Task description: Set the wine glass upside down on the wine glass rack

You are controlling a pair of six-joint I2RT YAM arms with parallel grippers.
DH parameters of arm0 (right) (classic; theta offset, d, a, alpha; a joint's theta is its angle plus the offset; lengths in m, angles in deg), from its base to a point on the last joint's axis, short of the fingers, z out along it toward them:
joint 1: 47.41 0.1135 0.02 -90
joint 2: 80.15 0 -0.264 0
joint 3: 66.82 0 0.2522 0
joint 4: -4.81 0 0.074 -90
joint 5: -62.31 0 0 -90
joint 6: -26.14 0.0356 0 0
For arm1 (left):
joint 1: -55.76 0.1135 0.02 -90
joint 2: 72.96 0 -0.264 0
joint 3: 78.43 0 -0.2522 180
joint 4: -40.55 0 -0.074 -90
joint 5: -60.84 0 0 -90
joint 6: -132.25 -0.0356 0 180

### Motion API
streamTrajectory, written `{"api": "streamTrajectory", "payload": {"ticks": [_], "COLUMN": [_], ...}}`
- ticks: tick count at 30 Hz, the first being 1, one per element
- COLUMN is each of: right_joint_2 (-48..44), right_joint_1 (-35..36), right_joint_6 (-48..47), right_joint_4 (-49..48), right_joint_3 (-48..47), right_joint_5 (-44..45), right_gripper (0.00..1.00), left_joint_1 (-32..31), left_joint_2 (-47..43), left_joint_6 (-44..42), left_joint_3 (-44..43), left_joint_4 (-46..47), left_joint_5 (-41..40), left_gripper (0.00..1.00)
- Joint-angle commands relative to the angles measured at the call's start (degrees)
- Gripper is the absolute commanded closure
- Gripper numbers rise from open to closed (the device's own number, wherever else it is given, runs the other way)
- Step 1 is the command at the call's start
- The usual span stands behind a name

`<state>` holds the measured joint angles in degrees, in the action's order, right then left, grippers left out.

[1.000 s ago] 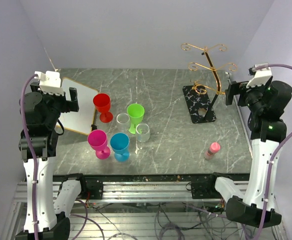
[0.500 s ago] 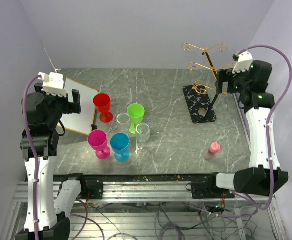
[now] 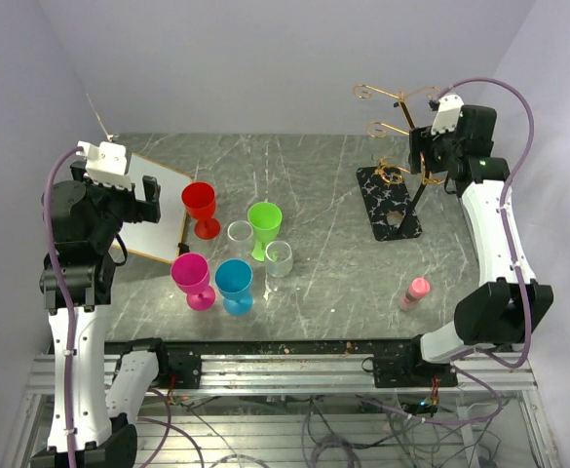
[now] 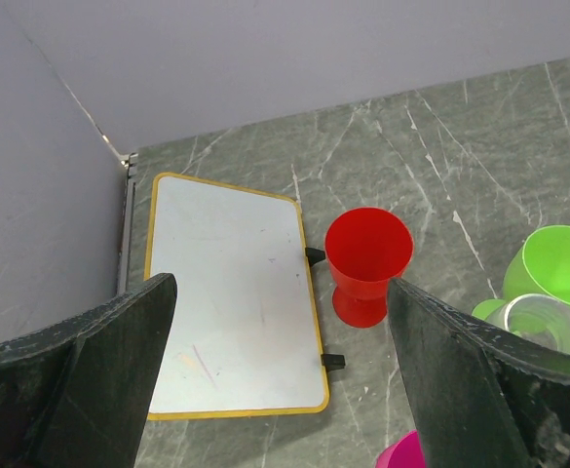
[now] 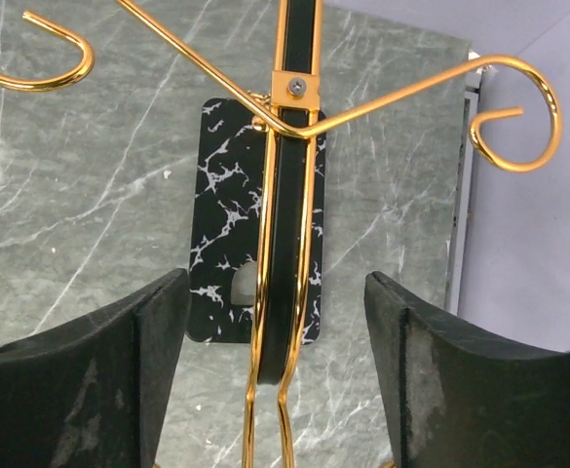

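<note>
Overhead: rack point(image 3: 389, 207) stands upright far right on table point(image 3: 323, 258), well apart from the upright glasses point(image 3: 234, 279) left of centre. Left wrist: left gripper point(image 4: 280, 285) wide, empty, above red glass point(image 4: 365, 259) and whiteboard point(image 4: 228, 292). Right wrist: right gripper point(image 5: 275, 283) parted, straddling the rack's stem, fingers clear.
</note>
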<state>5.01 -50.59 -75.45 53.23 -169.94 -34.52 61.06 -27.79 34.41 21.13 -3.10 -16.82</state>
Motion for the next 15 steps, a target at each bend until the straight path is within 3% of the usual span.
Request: {"api": "streamTrajectory", "payload": {"ticks": [1,11,15], "right_joint_2": [2.1,4.4,5.5], "right_joint_1": [1.0,1.6,1.9], "right_joint_6": [0.2,1.5,1.1], "right_joint_4": [0.3,2.3,4.1], "right_joint_3": [-2.4,-3.0,-4.5], "right_joint_5": [0.3,-0.3,-0.2], "right_gripper": [0.32,0.55,0.72], "left_joint_1": [0.8,0.9,0.8], "left_joint_2": [-0.3,-0.7,-1.5], "left_joint_6": [-0.3,-1.0,-2.0], "left_joint_3": [-0.8,-0.5,0.7], "left_joint_4": [1.3,0.6,0.3], "left_joint_5": [2.2,2.4,1.8], "left_gripper": [0.01,0.01,0.01]}}
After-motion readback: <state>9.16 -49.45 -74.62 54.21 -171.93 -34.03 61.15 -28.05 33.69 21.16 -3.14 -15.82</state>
